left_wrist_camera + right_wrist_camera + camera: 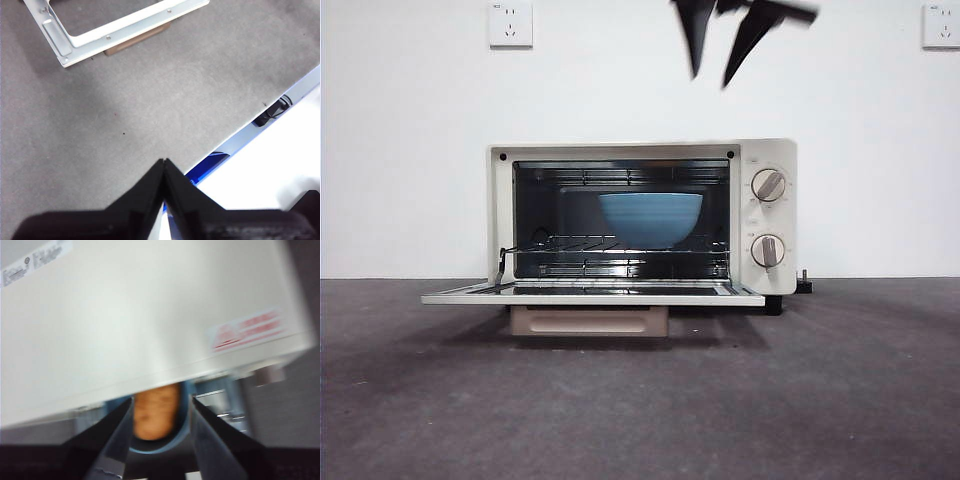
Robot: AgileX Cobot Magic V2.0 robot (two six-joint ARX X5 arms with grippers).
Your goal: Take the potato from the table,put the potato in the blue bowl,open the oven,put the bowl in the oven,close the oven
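Note:
The cream-white oven (640, 215) stands on the dark grey table (640, 400) with its door (590, 295) folded down flat. Inside, the blue bowl (650, 218) sits on the wire rack. From the front the potato is hidden in the bowl. In the right wrist view the potato (155, 412) lies in the blue bowl (186, 412), just past the oven's top panel (150, 315). My right gripper (712, 78) (162, 401) hangs open and empty above the oven, apart from it. Over bare table (125, 110), my left gripper (164, 161) is shut on nothing, well clear of the door's corner (65, 50).
The lowered door and its beige handle (588, 320) jut out toward the front. A black plug (804, 285) sits by the oven's right foot. In the left wrist view, the table's edge runs close by, with a cable (272, 112) and a blue object (210, 165) beyond it.

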